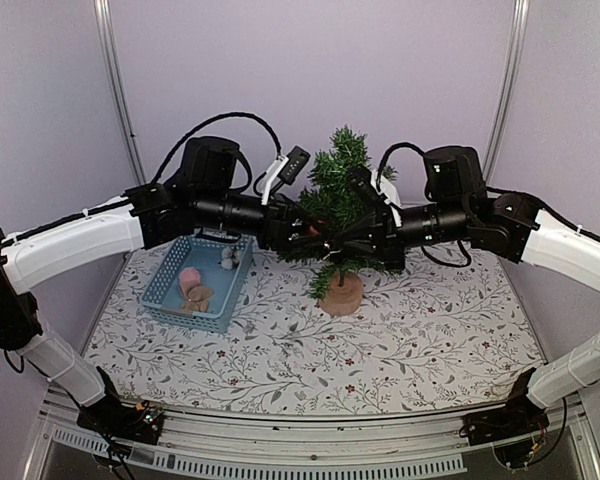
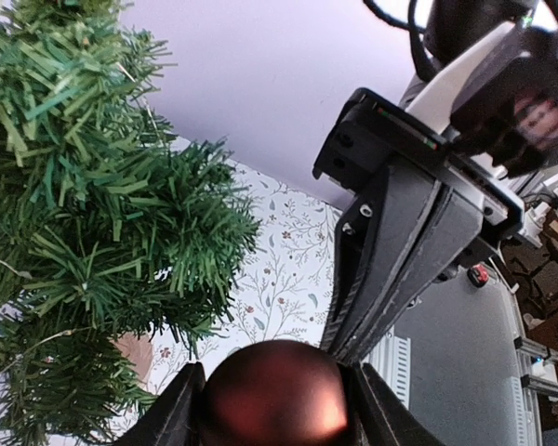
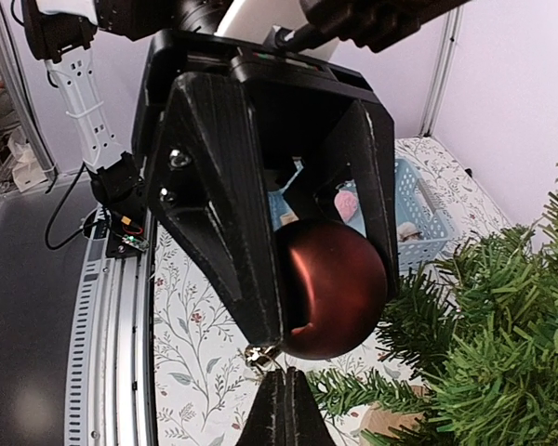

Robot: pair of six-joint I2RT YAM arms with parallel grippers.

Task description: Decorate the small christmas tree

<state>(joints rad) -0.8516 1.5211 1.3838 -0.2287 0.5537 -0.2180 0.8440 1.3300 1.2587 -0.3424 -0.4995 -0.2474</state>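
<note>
Where my arms meet: front of the tree (image 1: 345,200), about mid-height, branches just beside the bauble (image 3: 335,283).
Tree: upright on its round base, mid-worktop (image 1: 430,330); basket (image 1: 158,290) well apart on its left, a few small items inside.
Left gripper (image 2: 277,413): clamped on the dark red bauble, one finger on either side.
Right gripper (image 3: 279,381): fingers pressed together, tips at the bauble's small metal cap (image 3: 260,353). Whether a hanging loop is pinched there I cannot tell; too fine to see.
Step in hand: my read is readying the first ornament for hanging. The right gripper works at the cap end while the left steadies the ball. No ornament shows on the branches.
Next move calls for: a loop held open and clear, then the bauble carried to a branch tip and the loop slipped over it before the left lets go.
Risk: bristles snagging, or the light tree tipping if pushed.
</note>
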